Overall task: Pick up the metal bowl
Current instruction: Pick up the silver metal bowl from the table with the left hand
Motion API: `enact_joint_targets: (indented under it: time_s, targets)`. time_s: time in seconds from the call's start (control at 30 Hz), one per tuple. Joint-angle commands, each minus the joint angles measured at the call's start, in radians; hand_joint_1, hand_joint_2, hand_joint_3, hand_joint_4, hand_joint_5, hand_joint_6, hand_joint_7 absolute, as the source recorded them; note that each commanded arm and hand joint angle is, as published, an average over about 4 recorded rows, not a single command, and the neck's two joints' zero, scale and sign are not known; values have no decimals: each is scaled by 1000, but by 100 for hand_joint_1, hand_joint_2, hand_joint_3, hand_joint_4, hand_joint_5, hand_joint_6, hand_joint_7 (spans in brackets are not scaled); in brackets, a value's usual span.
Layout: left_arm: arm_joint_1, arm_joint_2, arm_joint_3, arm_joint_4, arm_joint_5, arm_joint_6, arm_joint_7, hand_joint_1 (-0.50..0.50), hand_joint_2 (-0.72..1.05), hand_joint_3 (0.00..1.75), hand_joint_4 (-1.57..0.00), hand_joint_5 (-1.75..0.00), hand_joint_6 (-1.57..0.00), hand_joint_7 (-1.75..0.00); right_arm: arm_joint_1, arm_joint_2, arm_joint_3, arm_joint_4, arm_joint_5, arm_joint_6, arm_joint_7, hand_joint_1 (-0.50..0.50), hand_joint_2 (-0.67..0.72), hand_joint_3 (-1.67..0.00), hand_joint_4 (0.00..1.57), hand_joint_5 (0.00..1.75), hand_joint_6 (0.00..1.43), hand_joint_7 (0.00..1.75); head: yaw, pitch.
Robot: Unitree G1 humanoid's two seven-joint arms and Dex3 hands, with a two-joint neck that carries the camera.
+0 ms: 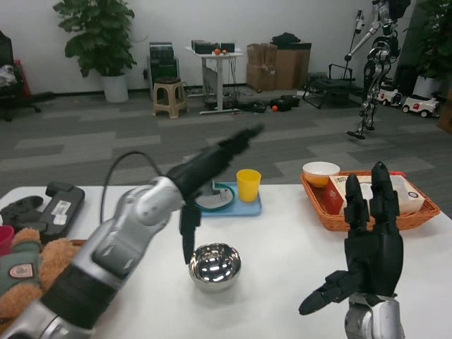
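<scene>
Nearest the camera, the left hand (212,166) is raised above the table (282,247), fingers extended, grasping nothing. Right of it, the metal bowl (215,266) rests on the table, untouched; reach, grasp and lift remain. At far right, the right hand (367,244) is spread and empty. No writing is legible.

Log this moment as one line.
left hand: raised above shiny round metal bowl, open | right hand: open, upright, right of bowl | bowl: on white table, not held
</scene>
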Motion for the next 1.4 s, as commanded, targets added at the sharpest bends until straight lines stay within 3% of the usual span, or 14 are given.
enact_joint_targets:
  time_s: [0.03,0.33,0.57,0.87,1.1,1.4]
  targets:
    - [-72,16,-86,79,30,39,-34,-50,-72,0,0,0,0,-14,16,2,-5,4,3,-6,-3,-8,72,0,0,0,0,9,6,-8]
    - [-188,9,-313,311,68,121,-59,-50,-72,0,0,0,0,-14,16,11,5,33,4,-7,-3,-4,72,0,0,0,0,9,16,-38]
    - [-244,35,-500,356,112,271,-69,-50,-72,0,0,0,0,-14,16,26,3,44,4,-12,-3,-4,72,0,0,0,0,7,21,-77]
    - [-289,50,-616,468,94,289,-64,-50,-72,0,0,0,0,-12,16,28,8,54,4,-12,-3,-4,72,0,0,0,0,7,31,-92]
    - [-305,3,-680,630,56,251,25,-50,-72,0,0,0,0,-10,16,28,16,68,5,-12,-3,-4,72,0,0,0,0,7,37,-85]
    - [-310,-102,-758,816,-25,139,236,-50,-64,0,0,0,0,-14,16,35,21,77,4,-12,-4,-4,72,0,0,0,0,12,33,-77]
